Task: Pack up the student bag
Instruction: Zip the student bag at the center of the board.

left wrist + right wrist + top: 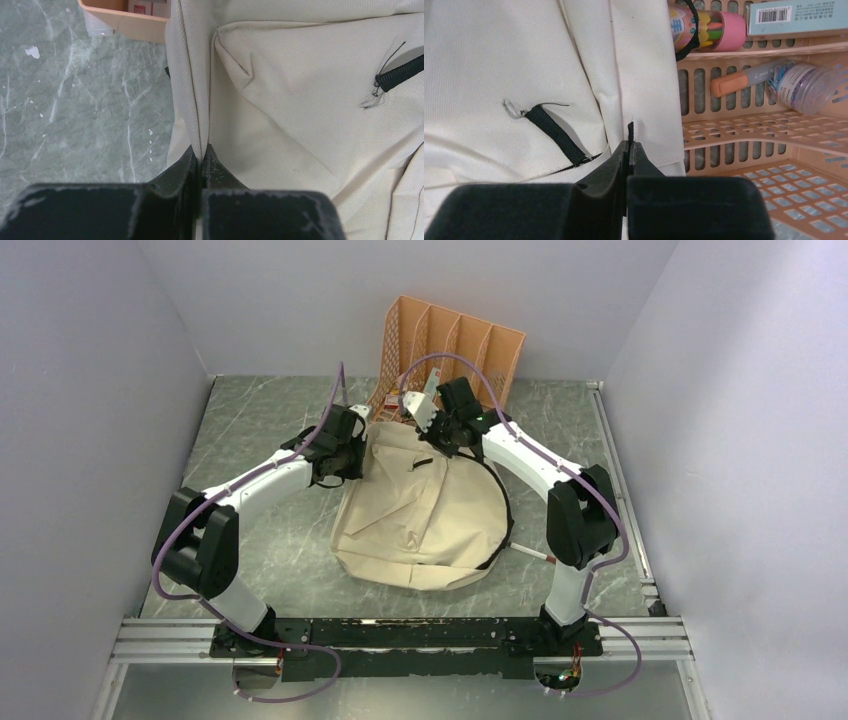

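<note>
Two-armed, reaches out from the near edge of the marbled green table (270, 570) over the student bag (420, 520), lying flat mid-table between the arms. Pinches its far edge twice: left gripper (201, 152) with jaws pressed together on an upright fold of cream fabric at the left corner, right gripper (629, 147) with jaws closed on the bag's rim at a small dark tab (630, 131), near a black strap (556, 135). Shows, just behind the bag, the orange file organizer (450, 340) holding a pink tube (709, 27), an orange-capped marker (744, 80) and a clear jar (806, 87).
</note>
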